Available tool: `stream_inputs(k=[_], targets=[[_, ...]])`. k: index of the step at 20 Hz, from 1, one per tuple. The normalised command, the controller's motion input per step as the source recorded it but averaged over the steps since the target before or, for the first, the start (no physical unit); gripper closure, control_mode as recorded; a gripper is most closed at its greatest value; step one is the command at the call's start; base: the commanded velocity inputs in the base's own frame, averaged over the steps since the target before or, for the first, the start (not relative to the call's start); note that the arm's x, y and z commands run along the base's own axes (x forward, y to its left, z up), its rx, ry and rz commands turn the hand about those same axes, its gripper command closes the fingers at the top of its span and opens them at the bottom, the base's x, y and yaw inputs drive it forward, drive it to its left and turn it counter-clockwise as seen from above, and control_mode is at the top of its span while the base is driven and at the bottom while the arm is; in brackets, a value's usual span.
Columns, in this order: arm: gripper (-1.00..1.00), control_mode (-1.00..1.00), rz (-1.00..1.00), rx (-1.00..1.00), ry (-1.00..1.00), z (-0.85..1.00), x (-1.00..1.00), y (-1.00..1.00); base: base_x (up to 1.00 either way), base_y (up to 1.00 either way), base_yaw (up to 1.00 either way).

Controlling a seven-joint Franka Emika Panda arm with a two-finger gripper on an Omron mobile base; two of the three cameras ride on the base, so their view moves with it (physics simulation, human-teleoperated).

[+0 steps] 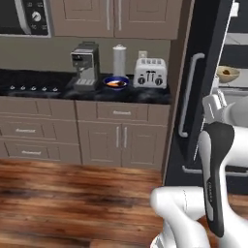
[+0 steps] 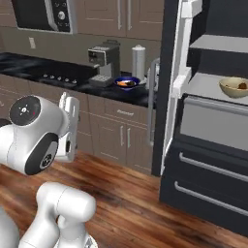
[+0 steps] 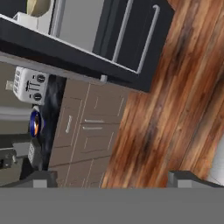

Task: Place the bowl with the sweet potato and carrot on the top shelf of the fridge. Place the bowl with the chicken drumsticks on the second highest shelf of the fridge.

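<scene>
Seemingly between bowls: tan bowl [image 2: 235, 86] shelved in fridge [image 2: 208, 58]; blue bowl [image 2: 127, 83] on counter [image 2: 72, 82] to be fetched next. Gripper [image 3: 114, 178] fingers apart, nothing held.

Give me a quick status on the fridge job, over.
Pincer open, holding nothing. Tan bowl already on a fridge shelf. Blue bowl on the counter between coffee machine and toaster. Fridge door open, path clear.

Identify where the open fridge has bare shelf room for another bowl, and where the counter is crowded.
Free: the upper fridge shelf, and the shelf below left of the tan bowl. Crowded: the blue bowl sits between coffee machine, white canister and toaster.
</scene>
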Motion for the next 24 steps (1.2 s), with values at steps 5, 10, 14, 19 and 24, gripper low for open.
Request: stream_inputs(k=[5,10,14,19,24], targets=[[-1.00,1.00,0.00,0.00,0.00,0.00,0.00,0.00,0.99,0.84,0.09],[-1.00,1.00,0.00,0.00,0.00,0.00,0.00,0.00,1.00,0.29,-0.10],[-1.00,1.00,0.00,0.00,0.00,0.00,0.00,0.00,1.00,0.22,-0.24],[-1.00,1.00,0.00,0.00,0.00,0.00,0.00,0.00,1.00,0.13,-0.36],[-1.00,1.00,0.00,0.00,0.00,0.00,0.00,0.00,1.00,0.24,-0.28]])
